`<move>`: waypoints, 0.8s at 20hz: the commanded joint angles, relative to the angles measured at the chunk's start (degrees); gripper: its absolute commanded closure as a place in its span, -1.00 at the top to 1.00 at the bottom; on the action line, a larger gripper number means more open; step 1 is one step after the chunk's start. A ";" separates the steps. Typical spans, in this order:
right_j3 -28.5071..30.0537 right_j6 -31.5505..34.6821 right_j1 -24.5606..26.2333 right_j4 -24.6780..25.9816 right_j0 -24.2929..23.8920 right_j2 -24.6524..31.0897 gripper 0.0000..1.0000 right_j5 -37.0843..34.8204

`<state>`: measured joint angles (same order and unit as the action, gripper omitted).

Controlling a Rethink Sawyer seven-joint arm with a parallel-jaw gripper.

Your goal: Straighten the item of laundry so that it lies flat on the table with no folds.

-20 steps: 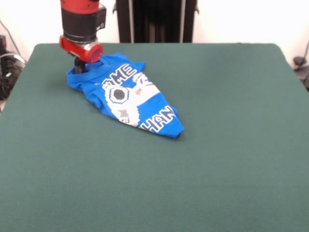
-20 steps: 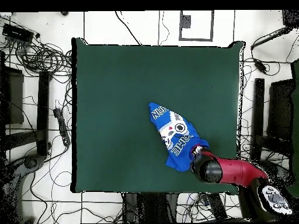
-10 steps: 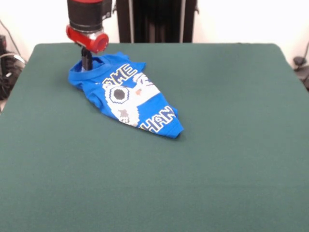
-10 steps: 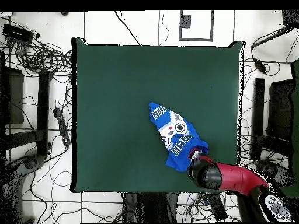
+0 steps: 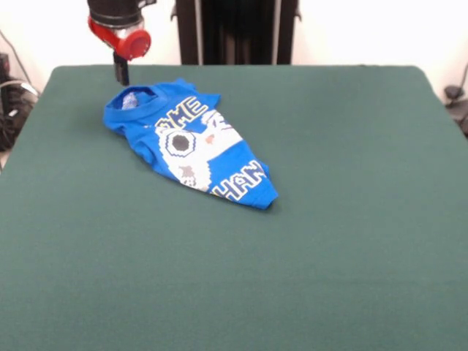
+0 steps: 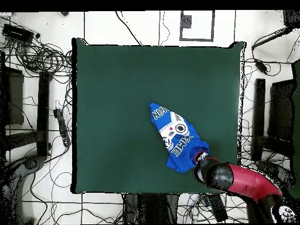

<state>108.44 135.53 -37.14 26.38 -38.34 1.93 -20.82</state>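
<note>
Lying matt and softly creased, the item of laundry (image 5: 191, 141): thin knit cloth, bright blue, with a flat white-grey and yellow-edged print sitting dull on the fabric. Stretching smooth and lustreless beneath it, the table (image 5: 307, 241), clad in dark green felt-like cloth. Showing a glossy sheen at far left, the red arm (image 6: 243, 181), hard and smooth like painted metal or plastic, ending in a dull black gripper (image 5: 120, 72).

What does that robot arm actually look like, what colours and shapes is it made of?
The arm is a thick, rounded tube in glossy red, with black sections. In the front view its end is a black cylinder ringed by a bright red collar, and below that hangs the gripper, a thin dark stem. No cables show on it.
</note>
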 commanded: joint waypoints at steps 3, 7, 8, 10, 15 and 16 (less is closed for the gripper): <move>-3.16 3.97 1.62 -8.72 5.14 6.17 -1.00 -9.49; -6.45 6.64 2.62 -11.03 8.75 4.23 -1.00 -11.79; -6.95 6.76 2.83 -11.42 9.20 4.00 -1.00 -12.00; -8.21 7.43 3.06 -12.24 10.56 3.12 -1.00 -12.94; -10.13 9.29 3.69 -15.62 13.63 1.80 -1.00 -15.20; -10.38 9.85 3.87 -16.17 14.40 1.43 -1.00 -15.16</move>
<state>101.97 135.53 -37.45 15.08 -27.95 1.85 -29.54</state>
